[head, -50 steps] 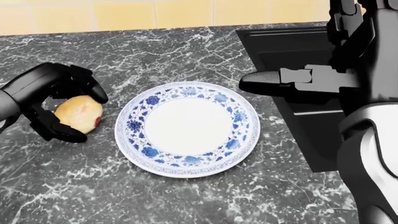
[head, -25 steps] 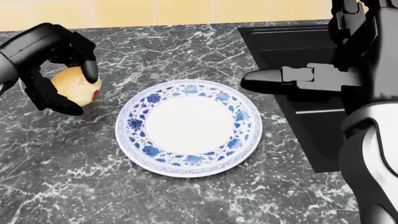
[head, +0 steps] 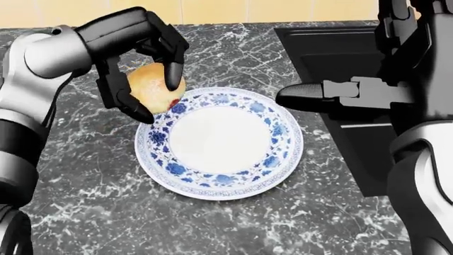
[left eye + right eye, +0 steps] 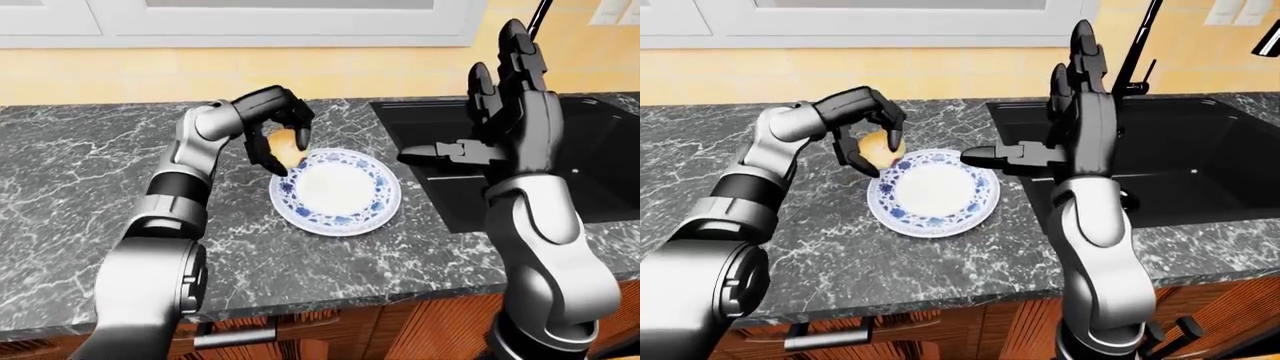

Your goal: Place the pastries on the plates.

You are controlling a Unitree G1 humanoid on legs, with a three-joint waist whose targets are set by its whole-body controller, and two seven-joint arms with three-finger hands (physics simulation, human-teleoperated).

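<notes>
**Holding a pastry at the plate's rim**

Item 1, our left hand: black fingers curled round the pastry, thumb below, two fingers over the top. One second ago this hand gripped it low on the countertop, well left of the plate; half a second ago it was raised toward the head view's upper left; now it overlaps the plate's upper-left rim. We cannot tell whether the pastry touches the rim.

Item 2, pastry: round, golden, a small red spot on its lower right side. Partly covered by fingers.

Item 3, plate: white centre, blue floral border, nothing on it, unmoved.

Item 4, our right hand: fingers spread and pointing upward, thumb extended leftward, holding nothing, above the black sink. Position unchanged. Head view crops its fingertips at the top edge.

Item 5, tap: thin and dark, visible just right of the right hand's fingers.
</notes>
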